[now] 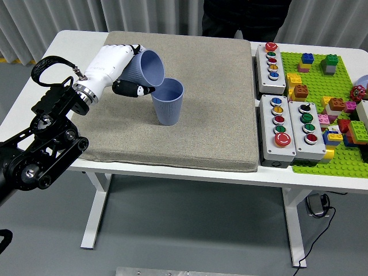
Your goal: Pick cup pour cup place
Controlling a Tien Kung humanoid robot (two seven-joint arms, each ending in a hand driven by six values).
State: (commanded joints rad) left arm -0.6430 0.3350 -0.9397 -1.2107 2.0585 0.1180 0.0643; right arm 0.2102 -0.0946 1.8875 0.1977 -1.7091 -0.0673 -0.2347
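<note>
The grey felt mat [207, 115] lies bare right of the upright blue ribbed cup [167, 102]; grey button boxes [278, 129] wall its right edge.

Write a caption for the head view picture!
Robot's left hand tips one blue cup over another cup on the mat.

The left hand [118, 66] covered the base and rear wall of the tilted cup [145, 66], and whatever the upright cup [167, 102] held lay out of sight behind its wall. The person [244, 17] at the far side was cut off by the top edge, showing only dark clothing. The green brick plate [330, 109] and its outermost bricks ran off the right edge.
</note>
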